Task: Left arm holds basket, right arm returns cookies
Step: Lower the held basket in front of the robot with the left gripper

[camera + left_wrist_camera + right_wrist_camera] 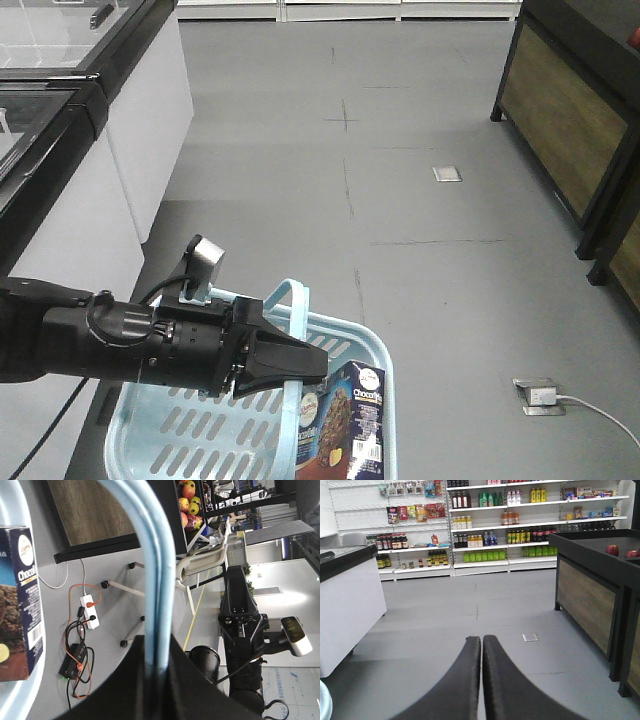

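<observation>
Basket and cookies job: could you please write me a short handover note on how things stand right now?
Left gripper: shut on the handle of the basket.
Right gripper: shut, empty, pointing toward the shelves, not at the basket.
Cookies: upright inside the basket, untouched.
Done: basket gripped by its handle.
Left: open the right gripper, bring it to the basket, take the cookies out and return them.

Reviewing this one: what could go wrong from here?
The left gripper pinches only the thin handle of the basket, so it could tilt or slip. The cookies stand upright inside and might topple if nudged. The right gripper is shut and must open before grasping.
</observation>
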